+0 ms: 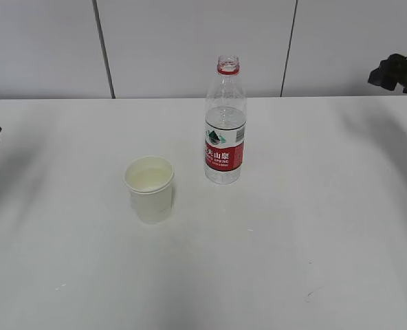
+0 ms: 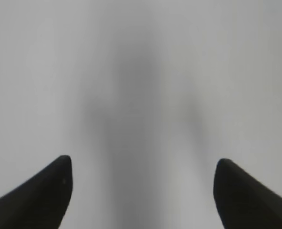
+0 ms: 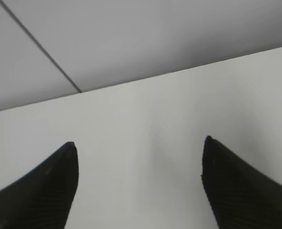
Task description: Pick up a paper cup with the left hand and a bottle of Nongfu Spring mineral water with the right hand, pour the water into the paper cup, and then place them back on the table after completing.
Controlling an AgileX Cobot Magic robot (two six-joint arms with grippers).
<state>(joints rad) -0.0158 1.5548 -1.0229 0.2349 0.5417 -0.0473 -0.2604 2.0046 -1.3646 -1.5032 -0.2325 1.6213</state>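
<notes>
Near the table's (image 1: 313, 227) centre stands an uncapped clear bottle (image 1: 225, 124), upright, red neck ring, red-and-white label with a green mountain mark and white Chinese characters; small print unreadable. Water (image 1: 224, 173) reaches above the label. Just left and nearer the camera, apart from it, a white paper cup (image 1: 150, 188) stands upright holding liquid. Tabletop white, a few faint scuffs; pale panelled wall with dark seams behind. Left hand (image 2: 141, 191) at the left edge, jaws wide apart over bare blurred surface. Right hand (image 3: 138, 186) at the upper right edge, jaws wide apart, holding nothing.
</notes>
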